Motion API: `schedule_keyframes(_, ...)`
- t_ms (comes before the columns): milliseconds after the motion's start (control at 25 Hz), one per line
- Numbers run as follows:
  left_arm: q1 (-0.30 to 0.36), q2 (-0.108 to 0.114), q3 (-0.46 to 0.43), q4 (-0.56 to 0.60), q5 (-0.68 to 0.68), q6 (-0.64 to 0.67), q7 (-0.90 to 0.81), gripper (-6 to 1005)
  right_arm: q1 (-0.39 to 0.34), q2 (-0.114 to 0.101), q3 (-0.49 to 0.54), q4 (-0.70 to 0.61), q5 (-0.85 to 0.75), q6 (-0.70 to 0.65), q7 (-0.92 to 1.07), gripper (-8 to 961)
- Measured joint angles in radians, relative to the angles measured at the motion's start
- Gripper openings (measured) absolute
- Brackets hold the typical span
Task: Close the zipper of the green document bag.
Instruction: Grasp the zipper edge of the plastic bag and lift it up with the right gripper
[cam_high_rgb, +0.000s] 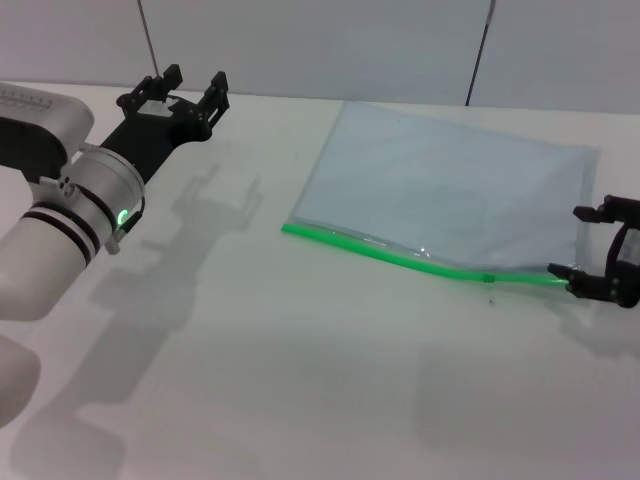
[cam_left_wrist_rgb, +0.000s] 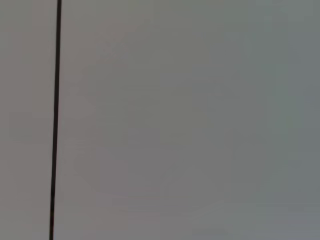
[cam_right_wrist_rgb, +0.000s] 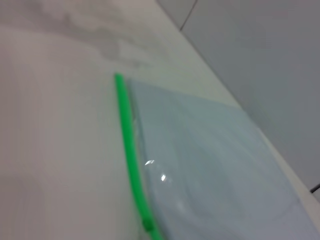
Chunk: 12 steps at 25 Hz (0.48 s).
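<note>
The green document bag (cam_high_rgb: 450, 185) lies flat on the white table, a translucent bluish pouch. Its zipper (cam_high_rgb: 400, 257) runs as a bright green strip along the near long edge, with the small darker slider tab (cam_high_rgb: 489, 277) close to the right end. My right gripper (cam_high_rgb: 585, 250) stands open at the bag's right edge, and its lower finger hovers above the strip's right end. The right wrist view shows the zipper (cam_right_wrist_rgb: 131, 150), the bag (cam_right_wrist_rgb: 215, 165) and the slider tab (cam_right_wrist_rgb: 146, 223). My left gripper (cam_high_rgb: 192, 85) hangs open above the table's far left, well away from the bag.
The table's back edge meets a grey panelled wall (cam_high_rgb: 300, 45). The left wrist view shows only that wall with a dark seam (cam_left_wrist_rgb: 55, 120). Bare white tabletop (cam_high_rgb: 300, 380) spreads in front of the bag and to its left.
</note>
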Motion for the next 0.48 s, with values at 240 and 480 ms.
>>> schedule_keyframes(240, -0.003, 0.001, -0.004, 0.025, -0.002, 0.000, -0.001, 634, -0.031, 0.000, -0.068, -0.070, -0.112, -0.003, -0.002, 734)
schedule_keyframes(480, -0.003, 0.001, -0.008, 0.043, -0.002, 0.001, -0.002, 634, -0.035, 0.003, -0.156, -0.112, -0.219, -0.063, -0.010, 730)
